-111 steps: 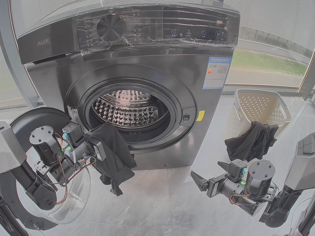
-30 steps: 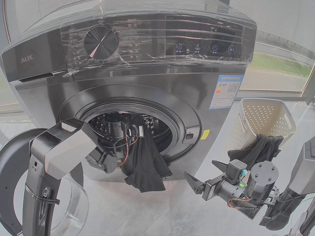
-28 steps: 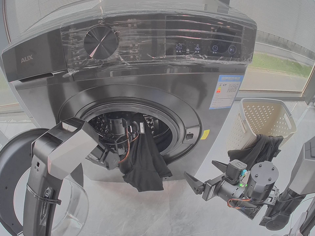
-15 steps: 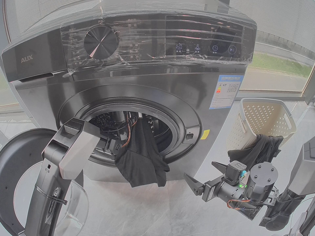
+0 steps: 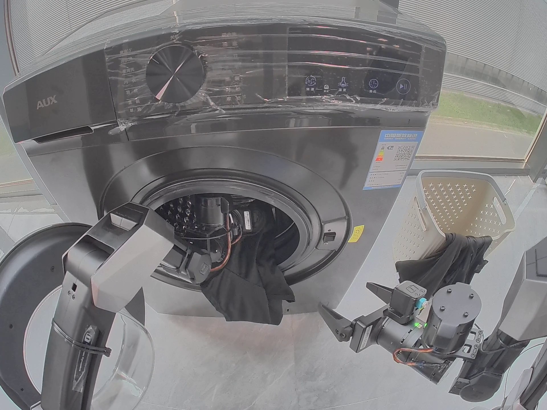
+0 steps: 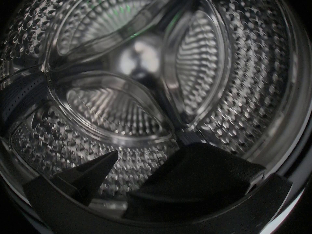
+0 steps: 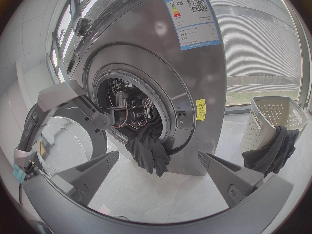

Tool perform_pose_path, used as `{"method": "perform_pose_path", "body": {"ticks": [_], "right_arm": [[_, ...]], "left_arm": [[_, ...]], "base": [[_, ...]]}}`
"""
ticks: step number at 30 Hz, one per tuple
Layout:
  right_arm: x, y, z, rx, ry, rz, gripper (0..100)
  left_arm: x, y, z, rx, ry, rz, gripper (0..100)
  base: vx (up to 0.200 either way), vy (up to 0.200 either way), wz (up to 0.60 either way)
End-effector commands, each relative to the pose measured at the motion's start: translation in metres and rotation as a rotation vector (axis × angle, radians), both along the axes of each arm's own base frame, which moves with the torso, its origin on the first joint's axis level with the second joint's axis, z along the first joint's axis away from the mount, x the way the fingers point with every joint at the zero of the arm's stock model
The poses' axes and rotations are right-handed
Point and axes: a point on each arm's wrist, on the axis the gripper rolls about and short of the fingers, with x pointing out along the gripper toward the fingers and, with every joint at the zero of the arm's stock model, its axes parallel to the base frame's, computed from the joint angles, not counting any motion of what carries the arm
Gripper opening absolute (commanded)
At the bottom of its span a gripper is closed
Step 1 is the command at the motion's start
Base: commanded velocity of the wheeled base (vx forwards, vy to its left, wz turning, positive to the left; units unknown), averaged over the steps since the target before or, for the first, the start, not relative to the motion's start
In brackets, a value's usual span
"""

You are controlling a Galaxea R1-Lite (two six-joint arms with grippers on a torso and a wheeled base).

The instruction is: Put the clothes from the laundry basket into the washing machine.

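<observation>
While your left gripper (image 6: 152,156) — spread wide — is sitting inside the washing machine (image 5: 228,143), a black garment (image 5: 250,286) is hanging over its rim.

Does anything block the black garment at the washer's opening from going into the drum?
Nothing visible does: the drum is otherwise empty and the door is open. The black garment hangs out over the rim.

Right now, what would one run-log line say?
left gripper: open, in drum | garment: hanging over drum lip | right gripper: open, near basket | second garment: over basket rim
</observation>
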Motion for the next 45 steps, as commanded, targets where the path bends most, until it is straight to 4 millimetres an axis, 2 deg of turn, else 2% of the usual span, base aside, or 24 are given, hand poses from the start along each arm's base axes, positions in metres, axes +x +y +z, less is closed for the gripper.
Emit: {"method": "perform_pose_path", "body": {"ticks": [1, 7, 15, 20, 21, 24, 29, 32, 33, 35, 36, 38, 42, 45], "right_arm": [[0.000, 0.000, -0.001, -0.001, 0.002, 0.002, 100], [-0.002, 0.001, 0.001, 0.002, -0.002, 0.008, 100], [-0.003, 0.002, 0.001, 0.003, -0.003, 0.016, 100], [-0.004, 0.003, 0.002, 0.006, -0.005, 0.019, 100], [-0.004, 0.004, 0.002, 0.006, -0.005, 0.022, 100], [-0.005, 0.004, 0.002, 0.006, -0.005, 0.023, 100], [-0.004, 0.004, 0.002, 0.008, -0.007, 0.022, 100], [-0.004, 0.005, 0.002, 0.009, -0.008, 0.025, 100], [-0.004, 0.005, 0.002, 0.009, -0.008, 0.025, 100], [-0.004, 0.005, 0.003, 0.012, -0.011, 0.023, 100], [-0.004, 0.005, 0.003, 0.012, -0.011, 0.025, 100], [-0.004, 0.005, 0.003, 0.014, -0.012, 0.025, 100], [-0.004, 0.005, 0.003, 0.012, -0.011, 0.025, 100], [-0.004, 0.005, 0.003, 0.011, -0.010, 0.025, 100]], "left_arm": [[-0.052, -0.015, 0.032, 0.036, 0.118, -0.115, 100], [-0.082, -0.014, 0.012, 0.094, 0.277, -0.204, 100], [-0.084, -0.010, -0.003, 0.115, 0.311, -0.196, 100], [-0.078, -0.008, -0.025, 0.125, 0.329, -0.183, 100], [-0.076, -0.006, -0.028, 0.130, 0.330, -0.177, 0], [-0.074, -0.004, -0.035, 0.132, 0.335, -0.172, 0], [-0.070, -0.002, -0.032, 0.122, 0.315, -0.159, 0], [-0.054, 0.001, -0.016, 0.085, 0.237, -0.119, 0], [-0.054, 0.001, -0.016, 0.085, 0.237, -0.119, 0], [-0.028, 0.005, 0.001, 0.043, 0.114, -0.020, 0], [-0.027, 0.006, 0.002, 0.041, 0.108, -0.015, 0], [-0.011, 0.012, 0.018, 0.003, 0.019, 0.028, 0], [-0.003, 0.015, 0.032, -0.033, -0.029, 0.042, 0], [-0.003, 0.016, 0.033, -0.037, -0.030, 0.044, 0]], "base": [[0.000, 0.000, 0.00], [0.000, 0.000, 0.00], [0.000, 0.000, 0.00], [0.000, 0.000, 0.00], [0.000, 0.000, 0.00], [0.000, 0.000, 0.00], [0.000, 0.000, 0.00], [0.000, 0.000, 0.00], [0.000, 0.000, 0.00], [0.000, 0.000, 0.00], [0.000, 0.000, 0.00], [0.000, 0.000, 0.00], [0.000, 0.000, 0.00], [0.000, 0.000, 0.00]]}}
